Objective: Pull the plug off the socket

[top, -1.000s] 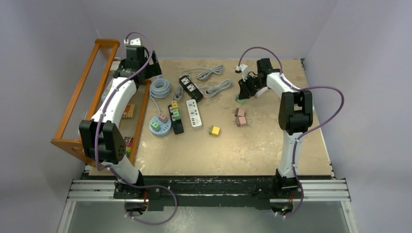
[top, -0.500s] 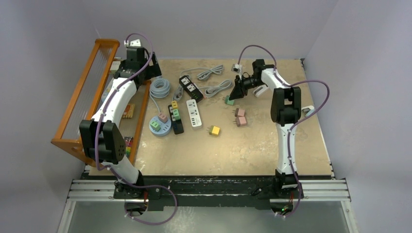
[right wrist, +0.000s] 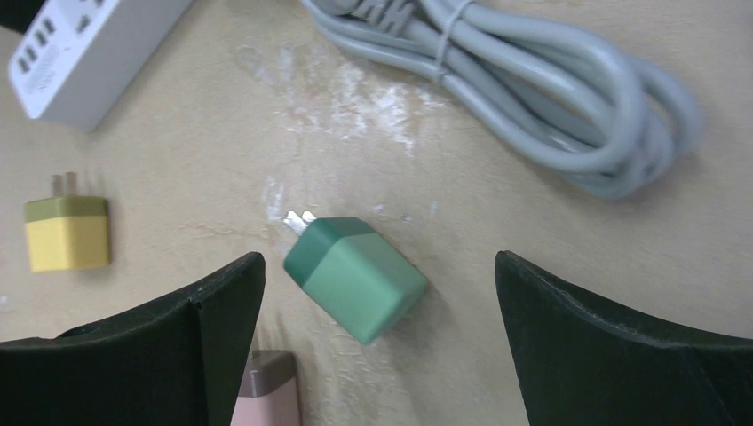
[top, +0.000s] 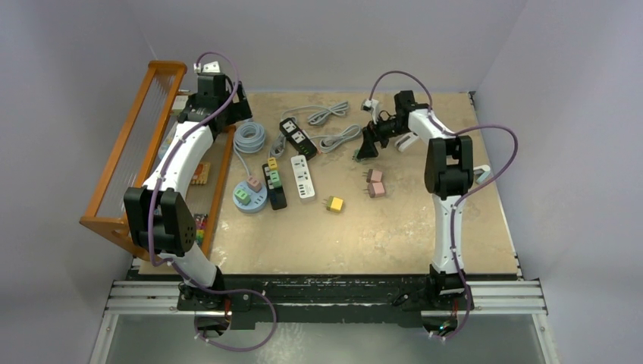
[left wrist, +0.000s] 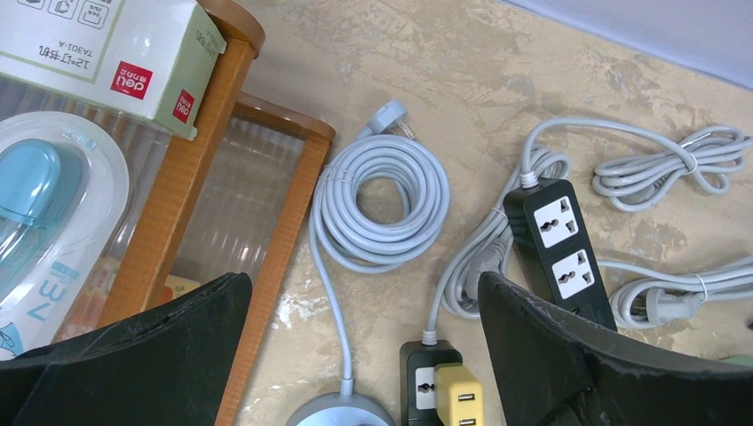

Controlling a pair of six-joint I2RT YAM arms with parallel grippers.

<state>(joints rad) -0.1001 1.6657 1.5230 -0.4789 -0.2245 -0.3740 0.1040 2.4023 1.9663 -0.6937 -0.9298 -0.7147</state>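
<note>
A green plug (right wrist: 355, 277) lies loose on the table, prongs pointing up-left, between the fingers of my right gripper (right wrist: 377, 355), which is open and hovers above it without touching it. From above, the plug (top: 356, 157) sits just left of the right gripper (top: 367, 144). A black socket strip (top: 274, 184) carries yellow and green plugs, and its yellow plug (left wrist: 458, 395) shows in the left wrist view. A round blue-grey socket (top: 250, 195) holds a pink and a green plug. My left gripper (left wrist: 364, 355) hangs open and empty over the coiled cable.
Two pink plugs (top: 374, 182) and a yellow plug (top: 334, 203) lie loose mid-table. A white strip (top: 302, 177), a second black strip (top: 297, 137), a coiled grey cable (left wrist: 380, 202) and bundled cords (right wrist: 550, 98) lie at the back. An orange wooden rack (top: 136, 152) borders the left.
My right gripper swung left, then opened and let go of the green plug, which now lies on the table. The left arm has not moved.
</note>
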